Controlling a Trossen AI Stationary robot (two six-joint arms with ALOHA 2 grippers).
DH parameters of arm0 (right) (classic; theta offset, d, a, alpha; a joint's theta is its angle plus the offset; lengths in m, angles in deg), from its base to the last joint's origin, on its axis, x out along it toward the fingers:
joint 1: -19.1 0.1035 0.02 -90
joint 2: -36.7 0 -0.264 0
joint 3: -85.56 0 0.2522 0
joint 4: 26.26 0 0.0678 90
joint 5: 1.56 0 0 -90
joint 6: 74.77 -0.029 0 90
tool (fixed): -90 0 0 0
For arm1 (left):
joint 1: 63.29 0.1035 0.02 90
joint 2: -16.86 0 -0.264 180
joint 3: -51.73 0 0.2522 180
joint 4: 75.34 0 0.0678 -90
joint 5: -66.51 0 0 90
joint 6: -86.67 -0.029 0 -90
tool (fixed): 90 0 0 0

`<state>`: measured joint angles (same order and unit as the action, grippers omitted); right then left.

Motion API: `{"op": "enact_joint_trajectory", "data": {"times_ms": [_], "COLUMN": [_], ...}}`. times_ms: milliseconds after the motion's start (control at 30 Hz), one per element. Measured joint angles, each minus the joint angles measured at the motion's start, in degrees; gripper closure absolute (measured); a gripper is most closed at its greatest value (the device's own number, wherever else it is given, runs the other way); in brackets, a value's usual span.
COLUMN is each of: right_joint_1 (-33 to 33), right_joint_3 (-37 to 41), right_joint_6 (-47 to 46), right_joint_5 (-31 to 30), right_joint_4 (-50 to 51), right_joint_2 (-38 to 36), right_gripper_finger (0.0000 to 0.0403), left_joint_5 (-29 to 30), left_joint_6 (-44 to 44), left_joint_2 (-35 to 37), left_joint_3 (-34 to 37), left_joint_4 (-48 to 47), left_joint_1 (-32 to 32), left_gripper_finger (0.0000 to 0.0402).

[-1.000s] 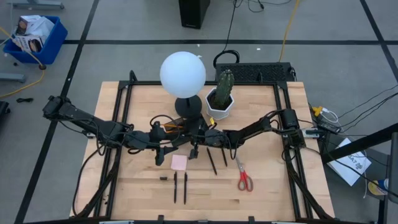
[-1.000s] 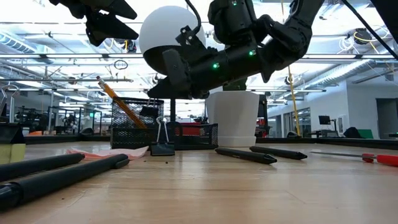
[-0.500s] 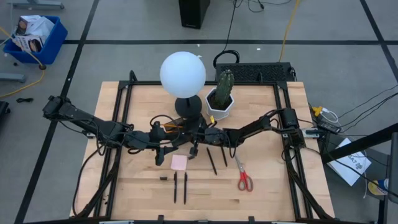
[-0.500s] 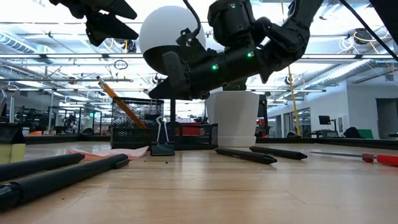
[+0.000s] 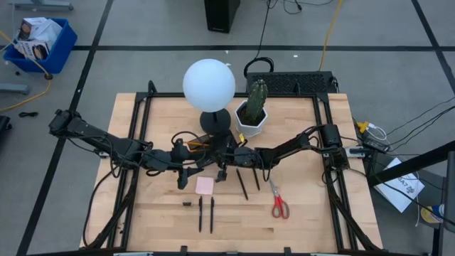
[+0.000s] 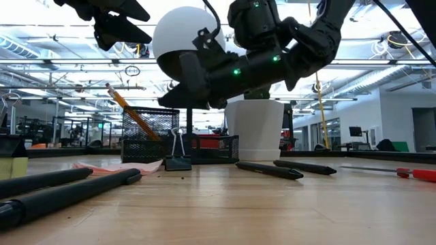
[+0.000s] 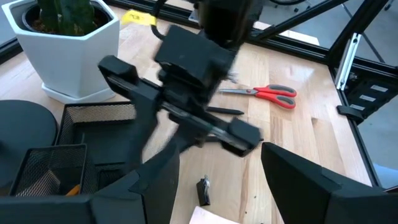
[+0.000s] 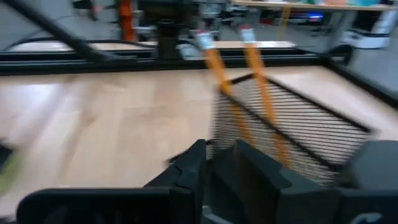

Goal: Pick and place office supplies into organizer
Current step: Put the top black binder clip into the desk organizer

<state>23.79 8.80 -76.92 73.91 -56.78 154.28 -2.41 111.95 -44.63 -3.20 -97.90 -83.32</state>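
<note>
The black wire-mesh rectangular organizer (image 5: pixel 201 144) sits near the middle of the wooden table (image 5: pixel 306 213), just at 7 o'clock of the black round lamp base (image 5: pixel 215 123) that carries a white globe (image 5: pixel 209 84). In the low view the organizer (image 6: pixel 151 133) holds a thin orange pencil (image 6: pixel 129 109) leaning tilted against its mesh wall, and the right wrist view shows two orange pencils (image 8: pixel 217 70) standing in it.

The right gripper (image 5: pixel 222 158) hangs over the table just at 4 o'clock of the organizer; in the left wrist view its two dark fingers (image 7: pixel 118 67) stand partly apart, with nothing between them. The left gripper (image 5: pixel 183 165) is at 7 o'clock of the organizer, and its own fingers (image 7: pixel 311 186) are partly open and empty.

A small black binder clip (image 6: pixel 178 156) stands upright on the table in front of the organizer, under the right gripper. The pink square sticky-note pad (image 5: pixel 205 185) lies at 6 o'clock of the organizer. Two slim black pens (image 5: pixel 206 213) lie side by side below the pad, and a tiny dark clip-like bit (image 5: pixel 187 204) rests just at 9 o'clock of them. Two more black pens (image 5: pixel 242 184) lie at 3 o'clock of the pad. The red-handled scissors (image 5: pixel 278 202) lie farther out at 3 o'clock, well apart from the organizer. The white hexagonal cactus pot (image 5: pixel 252 118) stands at 3 o'clock of the lamp base.
</note>
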Motion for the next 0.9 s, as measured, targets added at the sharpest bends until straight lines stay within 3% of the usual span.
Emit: {"op": "enact_joint_trajectory", "data": {"times_ms": [333, 500, 700, 900], "right_joint_1": [2.4, 3.0, 2.9, 2.9], "right_joint_3": [0.0, 0.0, 0.0, 0.0], "right_joint_6": [2.9, 3.7, 2.9, 4.4], "right_joint_5": [3.4, 11.7, 17.8, 24.6], "right_joint_4": [0.6, 2.0, 11.2, 20.5], "right_joint_2": [0.0, -0.3, -4.1, -8.6], "right_gripper_finger": [0.0323, 0.0323, 0.0321, 0.0282], "left_joint_5": [0.0, 0.0, 0.0, 0.0], "left_joint_6": [-0.1, 0.0, -0.1, -0.1], "left_joint_2": [0.0, 0.0, 0.0, 0.0], "left_joint_3": [0.5, 0.5, 0.5, 0.5], "left_joint_4": [0.0, 0.0, 0.1, 0.1], "left_joint_1": [0.0, 0.0, 0.0, 0.0], "left_gripper_finger": [0.0170, 0.0170, 0.0170, 0.0170]}}
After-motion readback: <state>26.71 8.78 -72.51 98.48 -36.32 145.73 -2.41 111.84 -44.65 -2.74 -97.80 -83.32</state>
